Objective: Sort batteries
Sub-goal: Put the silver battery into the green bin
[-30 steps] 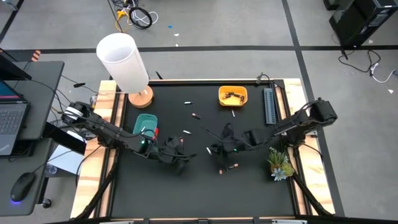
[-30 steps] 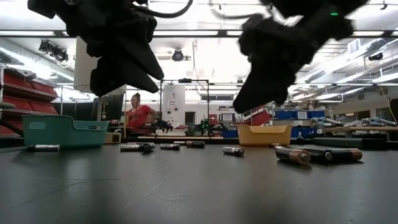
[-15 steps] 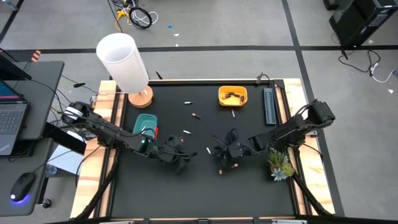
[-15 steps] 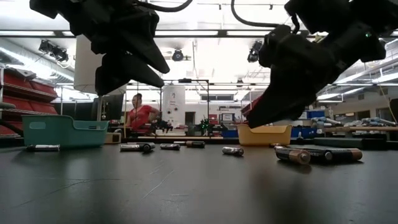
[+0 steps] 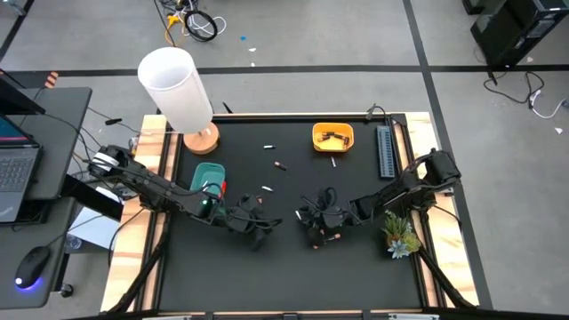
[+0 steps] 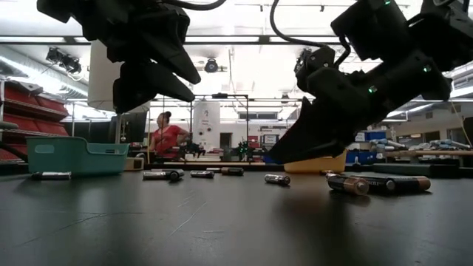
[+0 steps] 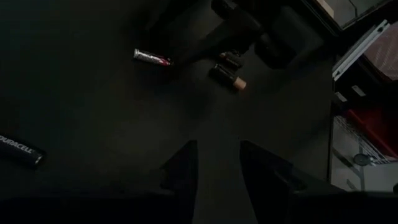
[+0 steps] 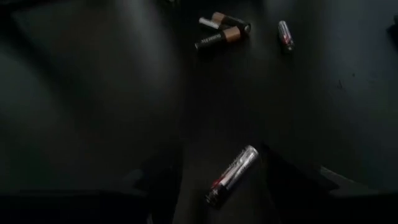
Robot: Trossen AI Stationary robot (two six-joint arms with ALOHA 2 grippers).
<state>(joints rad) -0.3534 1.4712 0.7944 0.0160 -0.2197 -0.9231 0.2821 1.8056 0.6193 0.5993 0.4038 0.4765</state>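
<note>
Small batteries lie scattered on the black table: a silver one with a red end (image 8: 232, 175), two dark copper-ended ones (image 8: 222, 36) and more near the middle (image 5: 279, 165). My right gripper (image 8: 227, 190) is open and low over the table, its fingers standing on either side of the silver battery without touching it. In the low view, my right gripper (image 6: 284, 154) hangs just above the tabletop. My left gripper (image 7: 214, 165) is open and hovers higher (image 6: 148, 70), to the left of the right one (image 5: 258, 227). A Duracell battery (image 7: 18, 149) lies near it.
A green bin (image 5: 209, 176) sits at the table's left and an orange bin (image 5: 332, 136) holding batteries at the far side. A white lamp (image 5: 175, 89), a grey strip (image 5: 384, 151) and a green plant sprig (image 5: 400, 233) stand at the edges. A person (image 6: 164, 137) shows far behind.
My right gripper has come down toward the table and moved a little toward the near-left, ending low over the silver battery. The left gripper has kept its place.
</note>
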